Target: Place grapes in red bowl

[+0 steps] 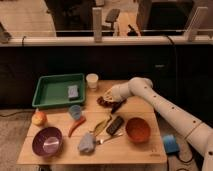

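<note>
The robot's arm (pixel 165 107) reaches in from the right edge of the camera view, and its fingers (pixel 109 101) sit low over the back middle of the wooden counter (pixel 145 150). The grapes (pixel 102 101), a small dark reddish bunch, are right at the fingertips, on their view-left side. Whether the fingers are clamped on the bunch or merely against it cannot be told, nor whether the bunch rests on the counter. The red bowl (pixel 138 129) stands well apart from the fingers, nearer the camera and to the view-right, with nothing visible inside. Between the fingers and that bowl lies a dark oblong object (pixel 115 125), with a banana (pixel 101 124) beside it. Behind the fingers to the view-left stands a pale cup (pixel 92 81), and farther left a green tray (pixel 52 92). A small blue cup (pixel 75 111) and a red chili pepper (pixel 76 125) lie left of and nearer than the fingers. The purple bowl (pixel 47 141) sits at the near left corner.
</note>
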### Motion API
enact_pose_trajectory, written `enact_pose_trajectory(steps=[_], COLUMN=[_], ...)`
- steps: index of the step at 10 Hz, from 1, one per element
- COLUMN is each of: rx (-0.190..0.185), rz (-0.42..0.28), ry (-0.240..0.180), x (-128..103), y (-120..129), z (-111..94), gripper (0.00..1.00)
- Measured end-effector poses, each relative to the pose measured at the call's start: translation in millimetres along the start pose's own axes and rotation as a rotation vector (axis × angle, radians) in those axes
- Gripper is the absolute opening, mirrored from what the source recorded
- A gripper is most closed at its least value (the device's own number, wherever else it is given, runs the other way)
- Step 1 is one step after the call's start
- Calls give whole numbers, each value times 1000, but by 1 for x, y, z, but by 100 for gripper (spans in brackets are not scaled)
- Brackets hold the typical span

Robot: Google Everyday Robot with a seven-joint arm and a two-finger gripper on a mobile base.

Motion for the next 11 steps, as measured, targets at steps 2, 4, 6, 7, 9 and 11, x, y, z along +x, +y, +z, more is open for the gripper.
enact_pose_trajectory(steps=[2,4,6,7,9,11], rx=[-7,-15,-24,-29,-35,-42], rz=[11,35,52,59,66,75], ry=[18,34,42,44,46,47], x=[3,8,11,12,12,14], y=[0,0,2,3,3,5], z=[0,-1,-1,-1,1,2], gripper=[28,48,68,77,80,80])
